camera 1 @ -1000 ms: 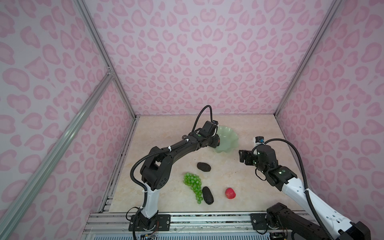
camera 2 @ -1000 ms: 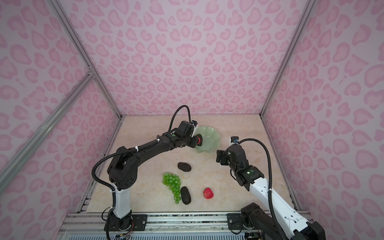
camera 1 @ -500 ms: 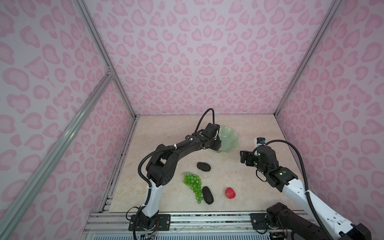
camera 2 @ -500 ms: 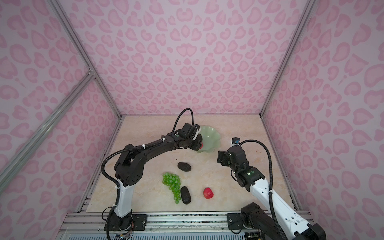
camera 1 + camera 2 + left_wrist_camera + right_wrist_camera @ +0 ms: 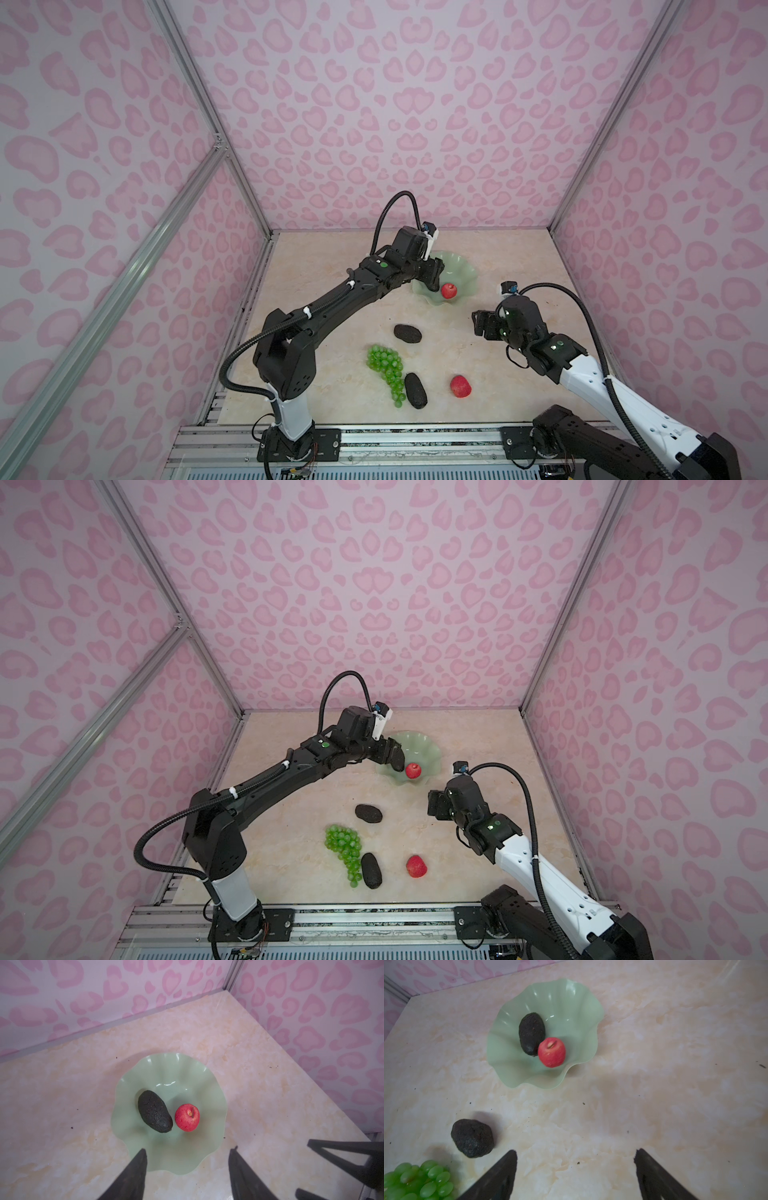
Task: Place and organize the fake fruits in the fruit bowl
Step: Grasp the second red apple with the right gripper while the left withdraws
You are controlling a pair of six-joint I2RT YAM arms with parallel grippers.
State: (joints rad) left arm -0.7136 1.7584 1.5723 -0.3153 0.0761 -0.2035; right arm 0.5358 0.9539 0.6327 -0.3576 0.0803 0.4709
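Pale mint-green fruit bowl [image 5: 178, 1072] with a wavy scalloped rim, upright toward the rear of the marbled tabletop [image 5: 332, 270]. It holds one dark rough-skinned avocado [image 5: 154, 1111] lying on its side and one red apple [image 5: 187, 1117], stem up, just beside it. Outside the bowl, on the tabletop: second avocado [image 5: 407, 333]; green grape bunch [image 5: 385, 365] with third avocado [image 5: 416, 390] just beside its tapered end; second red fruit [image 5: 460, 386] near that avocado.

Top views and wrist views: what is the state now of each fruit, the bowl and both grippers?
Fruit bowl, upright, two fruits inside.
Bowl avocado, lying inside on its side.
Bowl apple, inside, stem up.
Far avocado, on the table, outside the bowl.
Near avocado, on the table, next to the grapes.
Grapes, on the table.
Table apple, on the table, alone.
Left gripper, open, empty.
Right gripper, open, empty.
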